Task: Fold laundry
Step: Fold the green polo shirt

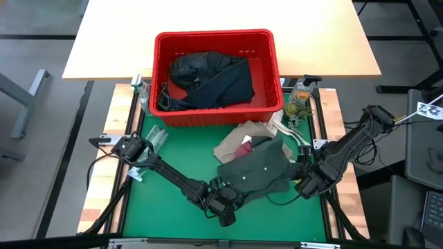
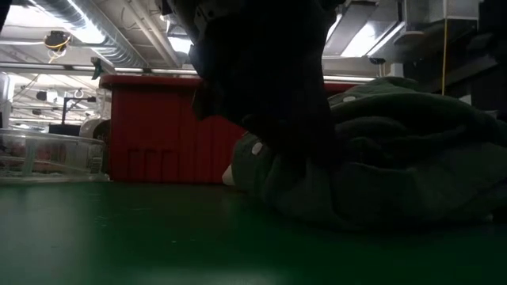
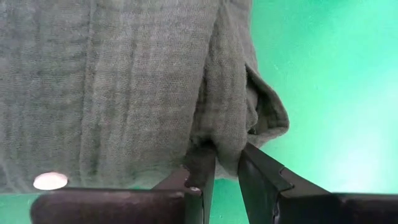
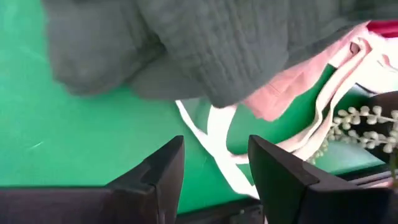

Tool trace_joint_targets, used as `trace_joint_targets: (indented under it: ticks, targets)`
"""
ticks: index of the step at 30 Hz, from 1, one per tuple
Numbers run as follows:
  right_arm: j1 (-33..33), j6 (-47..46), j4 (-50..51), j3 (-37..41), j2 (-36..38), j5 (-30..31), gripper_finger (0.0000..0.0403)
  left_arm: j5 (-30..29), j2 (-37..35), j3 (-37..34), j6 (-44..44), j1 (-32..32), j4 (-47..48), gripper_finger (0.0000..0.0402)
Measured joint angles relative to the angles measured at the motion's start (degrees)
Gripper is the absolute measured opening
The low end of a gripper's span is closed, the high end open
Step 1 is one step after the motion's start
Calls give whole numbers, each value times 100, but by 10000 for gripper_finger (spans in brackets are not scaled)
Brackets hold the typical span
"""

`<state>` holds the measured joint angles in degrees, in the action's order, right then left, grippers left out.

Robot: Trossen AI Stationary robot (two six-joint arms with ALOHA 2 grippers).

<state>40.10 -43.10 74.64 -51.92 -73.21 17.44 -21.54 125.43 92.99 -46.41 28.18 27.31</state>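
An olive-green buttoned shirt (image 1: 259, 169) lies bunched on the green mat (image 1: 166, 200), partly over a tan top (image 1: 239, 136) and a maroon piece (image 1: 246, 148). My left gripper (image 1: 225, 207) is at the shirt's near left edge, shut on a fold of it (image 3: 227, 171). My right gripper (image 1: 304, 185) hovers open beside the shirt's right side; its wrist view shows the fingers (image 4: 214, 168) over bare mat and a white strap (image 4: 214, 134). Black garments (image 1: 208, 79) fill the red basket (image 1: 266, 41). My left gripper pinches a hanging fold at the shirt's near edge (image 3: 225, 146) between its two fingers. The fingers slant down toward the mat. Several layers are bunched in the fold. The rest of the shirt lies on the mat and on the clothes beneath it.
The red basket stands at the mat's far edge. A clear bottle (image 1: 142, 93) stands to its left and a spray bottle (image 1: 302, 88) with a plant sprig to its right. A clear plastic container (image 1: 155, 137) sits at the mat's left. Bare mat lies near and left.
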Motion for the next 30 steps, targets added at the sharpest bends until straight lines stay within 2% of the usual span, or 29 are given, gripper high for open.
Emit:
trace_joint_targets:
  ticks: [8, 12, 19, 23, 28, 30]
  targets:
    - [0, -17, -1387, 749, -2, 577, 177, 2, 0, 0, 2, 0, 2, 64]
    - [0, -17, -1522, 694, -2, 822, 177, 1, 0, 0, 2, 0, 2, 61]
    - [0, -15, -1579, 671, -2, 701, 173, 0, 0, 0, 2, 0, 0, 58]
    - [0, -15, -1762, 671, -2, 703, 134, 0, 0, 0, 2, 0, 0, 56]
    - [0, -53, -1806, 671, -2, 860, 31, 4, 0, -2, 2, 2, 2, 29]
    - [0, -65, -1806, 671, -2, 845, 10, 78, 0, -2, 2, 11, 2, 11]
